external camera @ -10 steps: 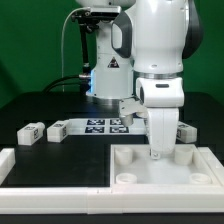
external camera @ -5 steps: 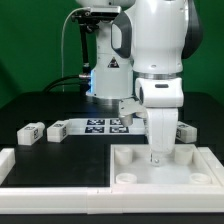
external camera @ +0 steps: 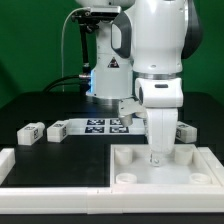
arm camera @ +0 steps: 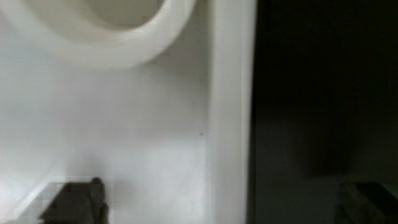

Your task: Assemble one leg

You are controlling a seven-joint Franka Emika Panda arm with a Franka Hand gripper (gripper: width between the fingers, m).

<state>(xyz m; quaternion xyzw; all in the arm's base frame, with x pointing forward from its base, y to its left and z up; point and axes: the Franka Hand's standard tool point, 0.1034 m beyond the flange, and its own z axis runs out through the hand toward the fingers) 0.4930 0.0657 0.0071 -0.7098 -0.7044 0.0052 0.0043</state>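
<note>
The large white panel (external camera: 170,168) lies at the front of the exterior view's right, with round corner sockets. My gripper (external camera: 157,152) is down at the panel's far edge. In the wrist view its dark fingertips (arm camera: 71,203) stand wide apart with nothing between them but the panel's surface (arm camera: 125,130) and its edge; a round socket (arm camera: 125,20) shows ahead. My gripper (arm camera: 222,205) is open and empty. Two legs (external camera: 30,132) (external camera: 58,128) lie on the black table at the exterior view's left. Another leg (external camera: 184,130) shows partly behind the arm.
The marker board (external camera: 105,125) lies flat behind the panel, in front of the robot base. A white L-shaped rail (external camera: 45,172) runs along the front left of the table, next to the panel. Black table (arm camera: 329,100) lies beside the panel's edge.
</note>
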